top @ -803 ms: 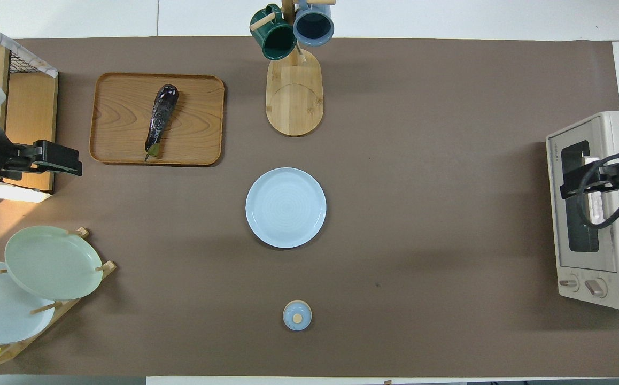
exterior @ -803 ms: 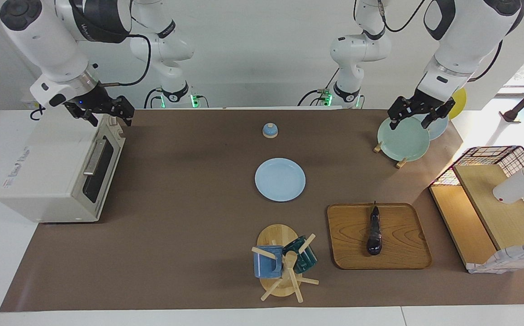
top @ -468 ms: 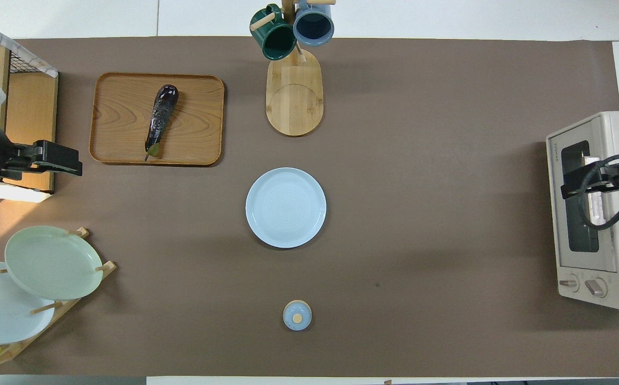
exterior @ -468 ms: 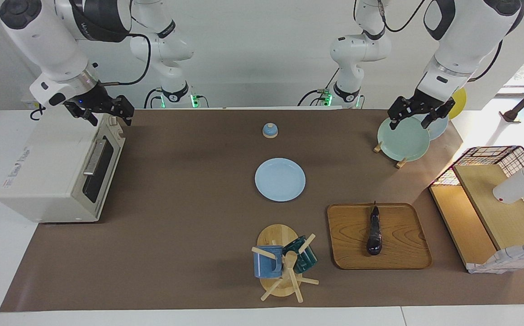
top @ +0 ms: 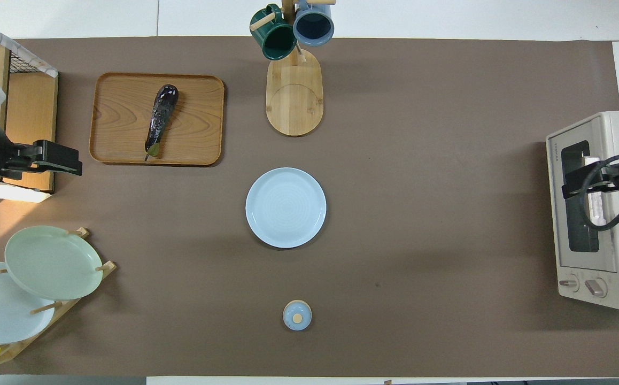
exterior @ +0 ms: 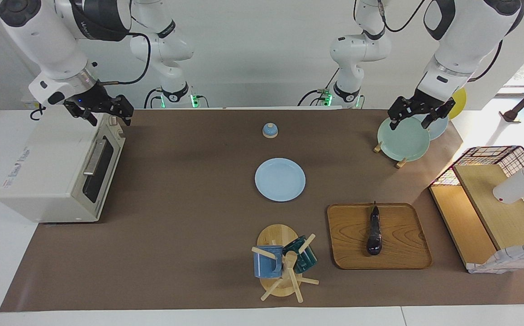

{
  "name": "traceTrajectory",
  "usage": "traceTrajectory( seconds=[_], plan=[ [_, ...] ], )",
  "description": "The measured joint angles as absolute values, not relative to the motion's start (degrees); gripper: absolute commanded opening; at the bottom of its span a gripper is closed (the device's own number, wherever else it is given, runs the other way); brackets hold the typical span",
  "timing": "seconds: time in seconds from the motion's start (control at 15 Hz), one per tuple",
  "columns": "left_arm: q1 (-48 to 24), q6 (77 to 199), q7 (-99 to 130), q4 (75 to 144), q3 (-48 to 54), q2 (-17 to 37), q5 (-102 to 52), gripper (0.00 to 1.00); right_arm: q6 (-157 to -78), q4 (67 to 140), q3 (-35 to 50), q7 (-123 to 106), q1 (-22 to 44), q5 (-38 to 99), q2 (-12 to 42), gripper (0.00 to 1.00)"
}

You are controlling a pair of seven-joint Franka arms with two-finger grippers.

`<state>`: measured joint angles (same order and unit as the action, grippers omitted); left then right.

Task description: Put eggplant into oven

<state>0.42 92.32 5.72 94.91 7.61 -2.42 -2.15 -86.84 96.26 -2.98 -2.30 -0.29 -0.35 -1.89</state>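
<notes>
Eggplant [exterior: 374, 232]: you'll find it lying on the wooden tray [exterior: 348, 244], stem end pointing toward the robots, fat end away from them. Nothing touches it.
Tray: sits toward the left arm's end of the table, farther from the robots than the blue plate [exterior: 280, 179], beside the mug stand [exterior: 282, 265].
Oven [exterior: 58, 170]: at the right arm's end of the table, door shut, handle bar against the glass, knobs at the end nearer the robots.
Left gripper [exterior: 418, 115]: you have it up in the air between the tray and the plate rack, well apart from the eggplant. Fingers spread, nothing between them.
Right gripper [exterior: 107, 115]: it hangs over the oven about midway along its length, just above the door edge. Fingers spread, empty.
Blue plate: middle of the table, bare.
Small lidded pot [exterior: 269, 130]: nearer the robots than the blue plate, alone on the brown mat [exterior: 176, 235].
Mug stand: holds a blue mug [exterior: 266, 262] and a dark green mug [exterior: 302, 259].
Wire shelf [exterior: 497, 199]: past the tray at the left arm's end, a white bottle [exterior: 517, 185] lying on it.
</notes>
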Motion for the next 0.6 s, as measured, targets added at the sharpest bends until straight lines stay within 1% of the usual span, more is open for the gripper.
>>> traceTrajectory(
  seconds=[0.07, 0.27, 0.6],
  plan=[
    [0.42, 92.41, 5.72, 94.91, 7.61, -2.37, -2.15, 1.0, -87.04, 96.35, -2.99, -2.3, -0.29, -0.35, -1.89, 0.0],
    [0.41, 92.81, 5.72, 94.9, 7.64, -1.49, -2.15, 1.0, -88.77, 97.82, -3.12, -2.3, -0.44, -0.35, -2.15, 0.0],
    [0.31, 96.98, 5.69, 94.84, 7.82, 2.5, -2.15, 1.0, -98.48, 106.78, -3.61, -2.31, -2.1, -0.36, -4.73, 0.0]
  ],
)
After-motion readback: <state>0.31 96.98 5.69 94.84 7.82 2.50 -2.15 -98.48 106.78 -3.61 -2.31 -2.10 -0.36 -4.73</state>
